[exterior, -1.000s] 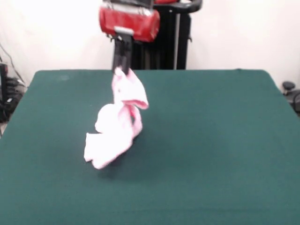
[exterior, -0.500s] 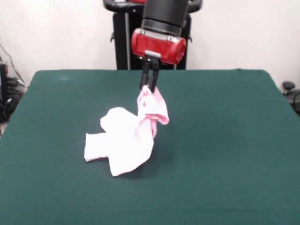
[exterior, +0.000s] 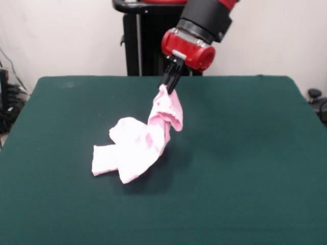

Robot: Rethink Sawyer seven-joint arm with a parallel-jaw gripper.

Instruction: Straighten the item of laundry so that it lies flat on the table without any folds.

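The pale pink baby pants (exterior: 138,145) lie crumpled on the green table (exterior: 245,153), left of centre. One end of the garment is lifted and hangs from my gripper (exterior: 166,87). The gripper is shut on that upper end, tilted, a little above the cloth's heap and to its right. The rest of the pants rests in folds on the table, with one leg sticking out to the left. The waistband bow does not show.
The robot's black pedestal (exterior: 148,41) stands behind the table's far edge. Dark equipment sits off the table at the left edge (exterior: 7,102) and at the right edge (exterior: 317,102).
The gripper has moved to the right with the pants' end in it. The garment has been pulled out longer toward the right, while its lower part stays on the table.
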